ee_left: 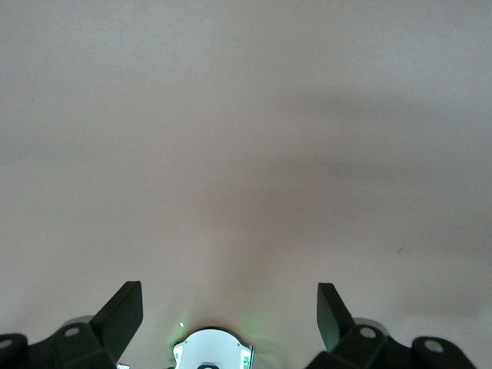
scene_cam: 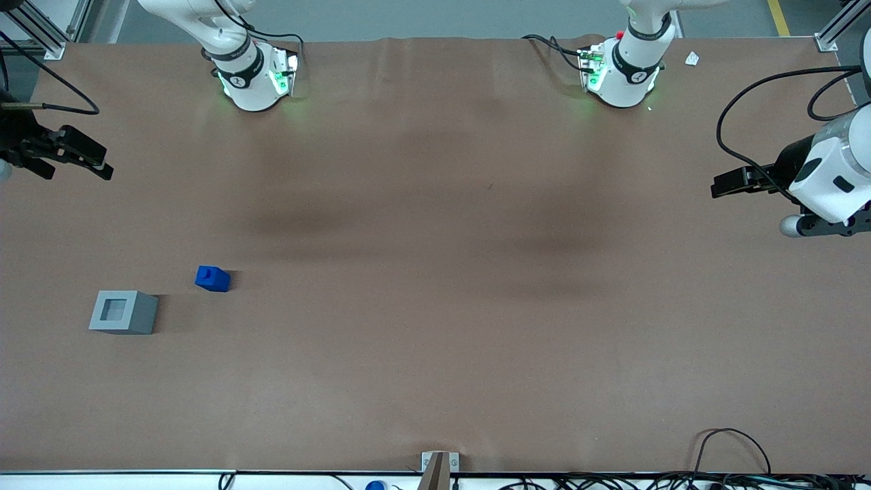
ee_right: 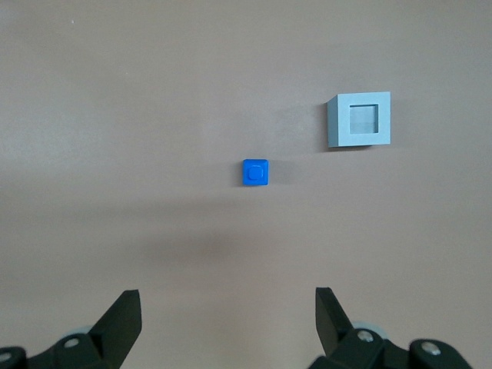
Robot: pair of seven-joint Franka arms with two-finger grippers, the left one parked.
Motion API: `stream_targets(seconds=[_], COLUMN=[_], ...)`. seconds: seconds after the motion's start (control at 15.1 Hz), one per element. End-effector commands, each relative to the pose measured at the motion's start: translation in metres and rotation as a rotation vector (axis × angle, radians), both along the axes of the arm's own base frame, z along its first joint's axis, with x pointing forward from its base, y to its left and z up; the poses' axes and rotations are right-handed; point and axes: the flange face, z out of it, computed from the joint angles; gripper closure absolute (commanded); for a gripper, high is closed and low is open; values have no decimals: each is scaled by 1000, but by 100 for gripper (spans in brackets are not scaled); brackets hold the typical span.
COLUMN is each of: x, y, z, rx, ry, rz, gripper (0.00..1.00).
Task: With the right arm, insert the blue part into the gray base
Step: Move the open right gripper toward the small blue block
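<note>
- Gripper (ee_right: 223, 323) of the right arm (scene_cam: 41, 146) hangs above the table (scene_cam: 435, 354) at the working arm's end, well apart from both blocks; we see its fingers (ee_right: 123, 319) spread wide, holding nothing.
- We find the blue part (scene_cam: 212, 278) lying on the table, stud up.
- We see the gray base (scene_cam: 123, 312) near it, not touching, nearer the front camera, recess facing up.

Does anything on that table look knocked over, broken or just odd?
Nothing stands out. The blue part sits stud-up on the table, apart from the upright gray base, whose recess is empty. The right arm's gripper hangs open at the table's edge, holding nothing.
</note>
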Motion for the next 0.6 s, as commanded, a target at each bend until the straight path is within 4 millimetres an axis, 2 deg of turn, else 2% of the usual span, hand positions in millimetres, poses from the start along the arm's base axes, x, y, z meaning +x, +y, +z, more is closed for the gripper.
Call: stream_targets(seconds=[0.0, 0.2, 0.53], x=[3, 4, 20], y=[1, 3, 4], z=[3, 14, -17], rx=[3, -9, 0], ry=[-13, -31, 20], rz=[5, 8, 5], gripper=[0, 0, 0])
